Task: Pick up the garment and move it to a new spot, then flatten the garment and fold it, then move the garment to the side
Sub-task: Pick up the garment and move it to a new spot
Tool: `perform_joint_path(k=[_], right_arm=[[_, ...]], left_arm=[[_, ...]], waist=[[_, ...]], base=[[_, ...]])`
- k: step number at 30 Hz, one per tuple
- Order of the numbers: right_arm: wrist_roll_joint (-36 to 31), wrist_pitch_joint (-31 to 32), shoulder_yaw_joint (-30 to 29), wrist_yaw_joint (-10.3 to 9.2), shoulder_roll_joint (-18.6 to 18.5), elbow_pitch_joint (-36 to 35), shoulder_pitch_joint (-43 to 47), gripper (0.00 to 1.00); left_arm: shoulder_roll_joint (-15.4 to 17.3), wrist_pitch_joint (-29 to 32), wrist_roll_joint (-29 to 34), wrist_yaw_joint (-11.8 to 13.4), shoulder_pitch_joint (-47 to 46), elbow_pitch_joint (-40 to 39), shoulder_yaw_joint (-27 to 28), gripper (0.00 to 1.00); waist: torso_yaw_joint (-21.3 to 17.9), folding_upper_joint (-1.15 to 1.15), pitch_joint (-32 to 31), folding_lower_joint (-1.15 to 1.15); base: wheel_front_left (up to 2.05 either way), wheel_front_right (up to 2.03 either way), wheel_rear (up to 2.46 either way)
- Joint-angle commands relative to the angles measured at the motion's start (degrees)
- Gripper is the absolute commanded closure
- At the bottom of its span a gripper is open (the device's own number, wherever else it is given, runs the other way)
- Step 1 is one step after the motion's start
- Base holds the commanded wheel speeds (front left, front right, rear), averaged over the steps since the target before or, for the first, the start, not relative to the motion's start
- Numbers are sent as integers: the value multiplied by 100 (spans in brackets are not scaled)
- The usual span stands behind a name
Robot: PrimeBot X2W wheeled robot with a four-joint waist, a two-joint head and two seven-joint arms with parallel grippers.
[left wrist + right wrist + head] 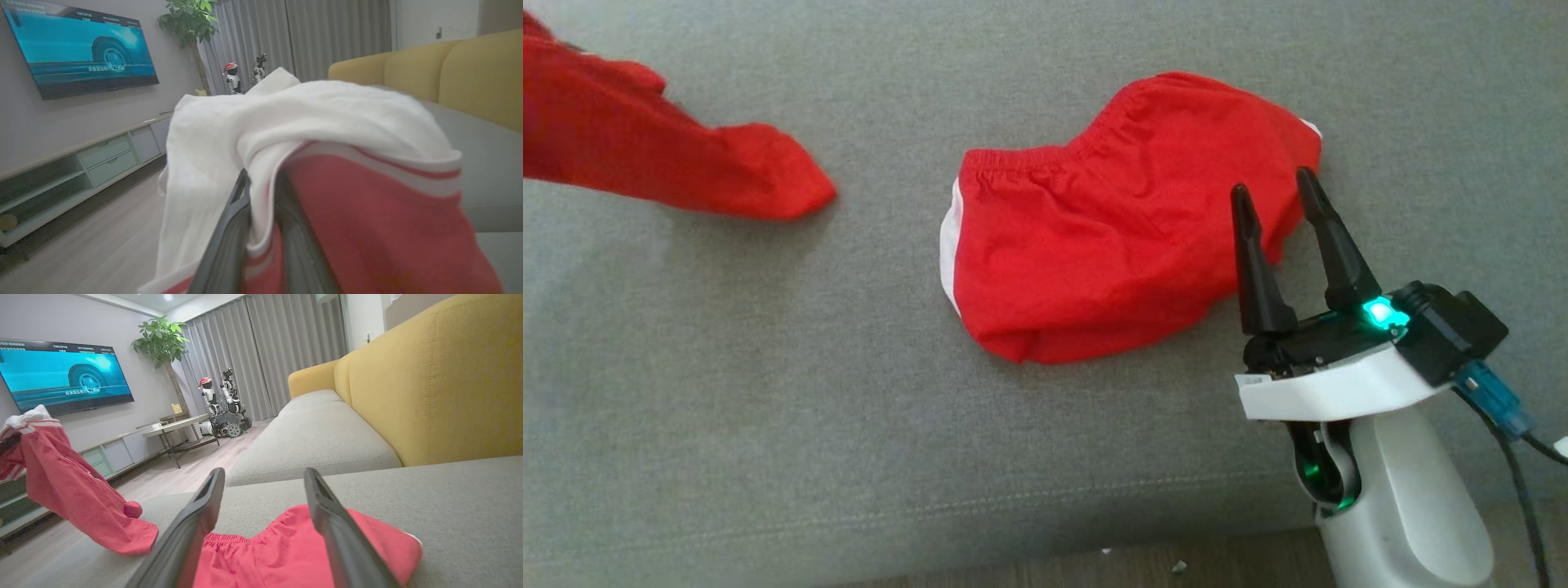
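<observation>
A red garment with white trim (645,155) hangs in from the upper left of the head view, its lower end resting on the grey sofa cushion (768,367). My left gripper (263,179) is shut on this garment (367,212), whose cloth drapes over both fingers. The right wrist view shows the same garment (73,494) lifted at the left. Red shorts (1111,237) with an elastic waistband lie crumpled mid-cushion. My right gripper (1273,184) is open over the shorts' right edge, nothing between its fingers; the shorts (278,555) lie below the open right gripper (264,475).
The cushion's front edge and the wood floor (1094,567) run along the bottom of the head view. A yellow sofa back (429,396) rises to the right. Across the room are a wall TV (61,375), a low table (179,426), a plant and another robot (222,404).
</observation>
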Motion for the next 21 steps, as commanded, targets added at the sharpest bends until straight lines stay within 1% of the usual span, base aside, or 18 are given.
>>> perform_joint_path(k=[1,3,5,9,12,15,20,21], right_arm=[[3,-40,105,41,23,-206,-55,0],[-10,-40,80,41,23,-216,-63,0],[-31,-40,49,41,23,-223,-64,0],[-65,-40,1,41,23,-231,-86,0],[-68,-40,27,41,23,-235,-121,0],[-58,-40,69,41,23,-243,-176,0],[-51,-40,56,41,23,-260,-214,0],[-51,-40,39,41,23,-264,-207,0]], left_arm=[[450,-84,-61,78,-143,-140,278,100],[517,-161,-92,112,-116,-47,366,100],[527,-206,-74,35,-73,14,305,100],[325,-217,-49,-218,-20,243,-11,100],[180,-24,-14,-343,-4,643,-241,100],[77,146,46,-395,-19,1079,-428,100],[-5,158,34,-391,-100,1704,-519,100],[-18,143,40,-402,-119,1796,-547,57]], waist=[[-29,0,41,0],[-44,0,77,0],[-44,0,114,0],[-27,0,191,0],[-29,0,241,0],[-58,0,301,0],[-102,0,359,0],[-102,0,367,0]], base=[[0,0,0],[0,0,0],[0,0,0],[0,0,0],[0,0,0],[0,0,0],[0,0,0],[0,0,0]])
